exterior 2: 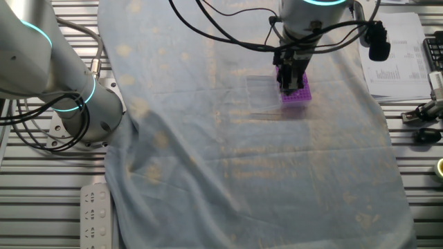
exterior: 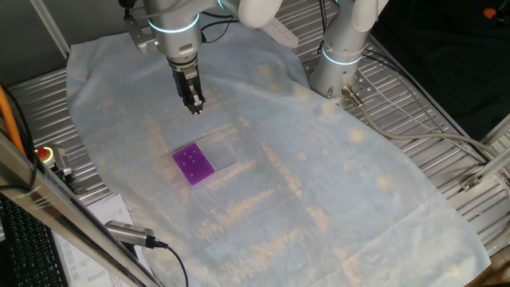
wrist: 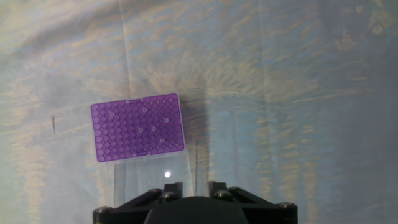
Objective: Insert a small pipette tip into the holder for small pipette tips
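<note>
The holder for small pipette tips (wrist: 138,126) is a flat purple block with a grid of tiny holes. It lies on the pale cloth and also shows in one fixed view (exterior: 194,164) and in the other fixed view (exterior 2: 297,95). My gripper (exterior: 194,104) hangs above the cloth, just behind the holder and apart from it. In the other fixed view my gripper (exterior 2: 288,83) partly covers the holder. Its jaws stand close together. In the hand view a small white dot (wrist: 166,175) shows just ahead of the fingers (wrist: 173,188); it is a glint of light on a clear plastic piece on the cloth.
A clear flat plastic piece (exterior: 225,149) lies against the holder. A second robot arm's base (exterior: 341,60) stands at the cloth's far edge. Papers (exterior 2: 401,55) and small tools (exterior 2: 422,114) lie beside the cloth on the metal grid table (exterior: 430,119).
</note>
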Tool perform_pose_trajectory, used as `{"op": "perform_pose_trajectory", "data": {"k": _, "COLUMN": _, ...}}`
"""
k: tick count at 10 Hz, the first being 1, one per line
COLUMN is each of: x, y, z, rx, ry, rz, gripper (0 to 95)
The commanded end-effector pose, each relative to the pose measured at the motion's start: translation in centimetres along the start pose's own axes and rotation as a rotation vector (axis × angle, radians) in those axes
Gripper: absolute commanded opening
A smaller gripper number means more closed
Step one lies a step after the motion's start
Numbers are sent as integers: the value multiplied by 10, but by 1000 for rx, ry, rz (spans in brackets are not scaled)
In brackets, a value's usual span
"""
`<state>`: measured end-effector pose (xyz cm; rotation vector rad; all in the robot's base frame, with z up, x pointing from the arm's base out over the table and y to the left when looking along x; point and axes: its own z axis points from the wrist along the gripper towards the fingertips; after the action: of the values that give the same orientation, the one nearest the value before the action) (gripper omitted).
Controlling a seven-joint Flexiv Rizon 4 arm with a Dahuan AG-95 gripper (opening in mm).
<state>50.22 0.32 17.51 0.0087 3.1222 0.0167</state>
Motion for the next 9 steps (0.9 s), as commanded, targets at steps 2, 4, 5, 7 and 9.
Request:
{"op": "perform_pose_trajectory", "data": {"k": 2, "x": -4, "y": 1, "z": -2, "rx": -2, "ry": 1, "rz": 0, "gripper": 0}}
{"op": "perform_pose_trajectory", "data": {"k": 4, "x": -4, "y": 1, "z": -2, "rx": -5, "ry": 1, "rz": 0, "gripper": 0}}
{"op": "perform_pose_trajectory", "data": {"k": 5, "x": -4, "y": 1, "z": -2, "rx": -5, "ry": 1, "rz": 0, "gripper": 0}}
{"op": "perform_pose_trajectory", "data": {"k": 7, "x": -4, "y": 2, "z": -3, "rx": -3, "ry": 1, "rz": 0, "gripper": 0}}
{"op": "perform_pose_trajectory", "data": {"k": 9, "x": -5, "y": 2, "z": -3, "rx": -3, "ry": 1, "rz": 0, "gripper": 0}}
